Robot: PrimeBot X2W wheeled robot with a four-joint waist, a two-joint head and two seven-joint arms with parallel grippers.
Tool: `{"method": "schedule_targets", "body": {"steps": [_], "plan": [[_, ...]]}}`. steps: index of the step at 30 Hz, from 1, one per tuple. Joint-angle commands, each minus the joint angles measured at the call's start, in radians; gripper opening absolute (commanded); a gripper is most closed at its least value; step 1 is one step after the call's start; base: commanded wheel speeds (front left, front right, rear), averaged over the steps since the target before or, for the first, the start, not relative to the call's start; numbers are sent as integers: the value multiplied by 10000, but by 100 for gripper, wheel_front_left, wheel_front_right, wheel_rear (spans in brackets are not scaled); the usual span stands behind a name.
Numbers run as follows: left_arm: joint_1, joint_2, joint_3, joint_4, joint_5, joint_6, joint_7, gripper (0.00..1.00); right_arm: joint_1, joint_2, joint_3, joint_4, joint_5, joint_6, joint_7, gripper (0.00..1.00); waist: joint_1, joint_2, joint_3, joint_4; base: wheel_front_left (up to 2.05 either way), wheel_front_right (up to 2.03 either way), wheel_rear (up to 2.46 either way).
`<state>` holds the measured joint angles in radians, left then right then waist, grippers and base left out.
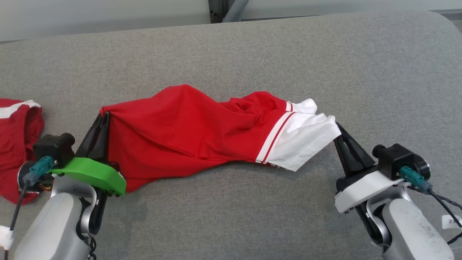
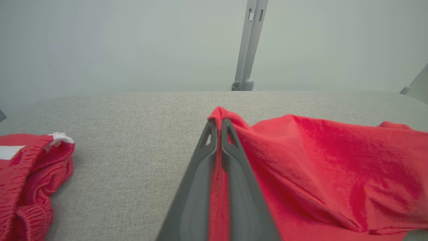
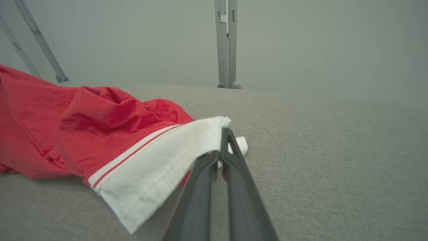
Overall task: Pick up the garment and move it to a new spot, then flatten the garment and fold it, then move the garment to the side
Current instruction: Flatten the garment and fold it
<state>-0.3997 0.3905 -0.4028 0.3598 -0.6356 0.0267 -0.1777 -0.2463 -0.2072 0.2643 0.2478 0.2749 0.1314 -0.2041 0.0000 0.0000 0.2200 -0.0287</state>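
Observation:
The garment (image 1: 187, 133) is red with a white end trimmed in red stripes, and it hangs stretched between my two grippers over the grey padded surface (image 1: 231, 57). My left gripper (image 1: 104, 116) is shut on its red left corner; the left wrist view shows that gripper (image 2: 218, 122) with red cloth (image 2: 317, 157) pinched between its fingers. On the other side, my right gripper (image 1: 338, 125) is shut on the white edge. In the right wrist view the right gripper (image 3: 223, 134) clamps the corner of the white hem (image 3: 160, 167). The middle of the cloth sags in folds.
A second red garment (image 1: 16, 141) with a white band lies bunched at the left edge, close to my left arm; the left wrist view has that second garment (image 2: 26, 174) at its left. A metal post (image 1: 231, 9) stands behind the far edge.

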Motion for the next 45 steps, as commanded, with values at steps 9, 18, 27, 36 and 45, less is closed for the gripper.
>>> {"method": "schedule_targets", "body": {"steps": [9,18,27,36,45], "plan": [[-259,796,452,-2573,450,796,246,0,-384,-601,-1131,-2722,-597,-15,261,0,0,0,-189,-145,0,0,0],[-1933,1708,905,-4685,770,886,1080,0,-2742,-1796,-2371,-4444,-810,-15,1095,0,0,0,-629,-188,0,0,0],[-3166,2166,941,-5610,1157,929,1789,0,-4315,-2616,-2612,-4938,-412,-15,1957,0,0,0,-879,-181,0,0,0],[-4624,1631,570,-4619,919,385,1870,0,-6117,-2933,-1673,-3264,526,-13,2394,0,0,0,-413,-107,0,0,0],[-7417,359,-43,-646,1128,-670,815,0,-9992,-2831,-59,847,912,-15,1258,0,0,0,244,136,0,0,0]]}}
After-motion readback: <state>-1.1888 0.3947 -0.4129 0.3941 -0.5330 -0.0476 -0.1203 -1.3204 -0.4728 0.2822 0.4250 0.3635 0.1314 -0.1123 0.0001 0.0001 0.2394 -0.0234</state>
